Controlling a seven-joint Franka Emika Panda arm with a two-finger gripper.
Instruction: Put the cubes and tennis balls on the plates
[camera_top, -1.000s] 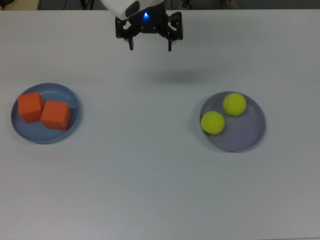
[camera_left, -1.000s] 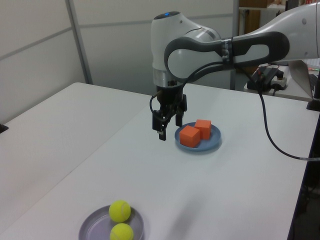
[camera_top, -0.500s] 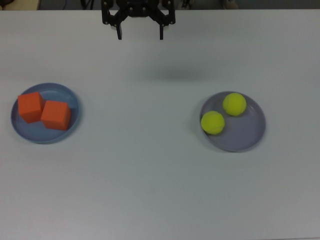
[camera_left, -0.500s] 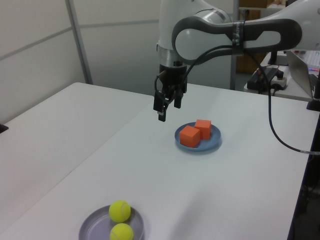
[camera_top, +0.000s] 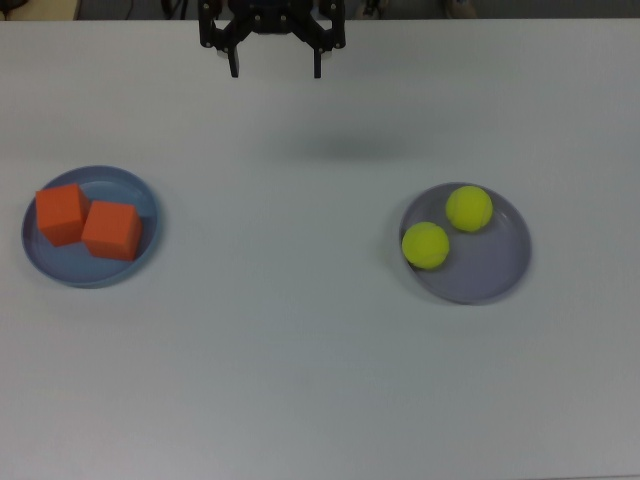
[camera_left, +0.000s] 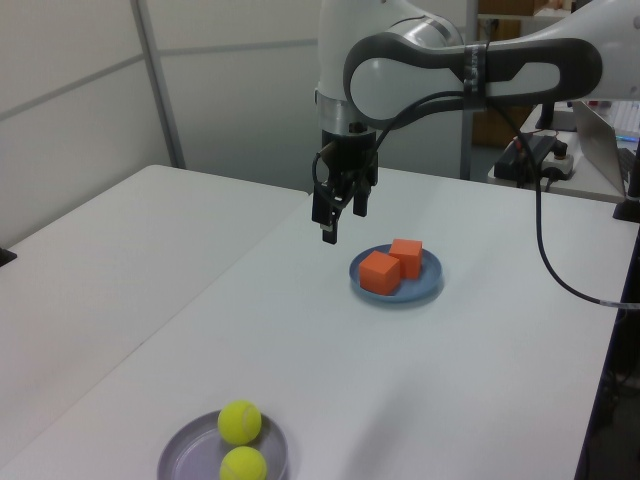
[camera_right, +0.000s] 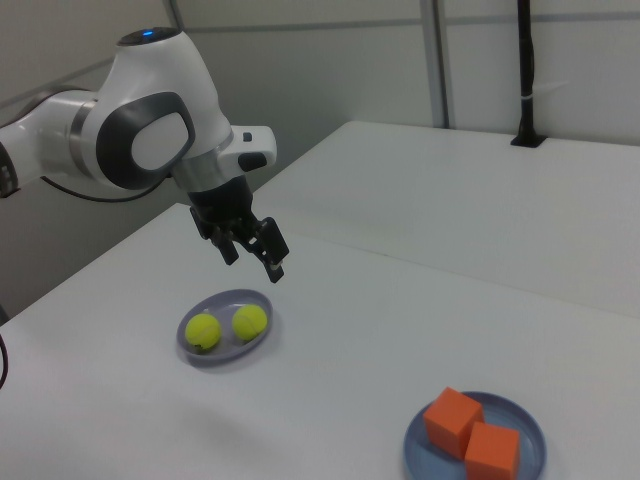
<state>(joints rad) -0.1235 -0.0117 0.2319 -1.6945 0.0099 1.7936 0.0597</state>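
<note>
Two orange cubes (camera_top: 61, 213) (camera_top: 112, 230) sit side by side on the blue plate (camera_top: 125, 184) at the top view's left. Both tennis balls (camera_top: 469, 208) (camera_top: 426, 245) rest on the lavender plate (camera_top: 492, 272) at the top view's right. My gripper (camera_top: 276, 70) hangs open and empty high above the table's far edge, between the plates and apart from both. The left view shows the gripper (camera_left: 341, 222) above and left of the cubes (camera_left: 380, 273) on the blue plate (camera_left: 427, 284). In the right view the gripper (camera_right: 256, 264) appears above the balls' plate (camera_right: 226, 299).
The white table (camera_top: 300, 350) spans the whole top view. A black cable (camera_left: 545, 270) droops from the arm at the left view's right. A black post (camera_right: 525, 70) stands at the table's far edge in the right view.
The open gripper has risen and pulled back toward the top edge of the top view. Cubes, balls and plates have stayed put.
</note>
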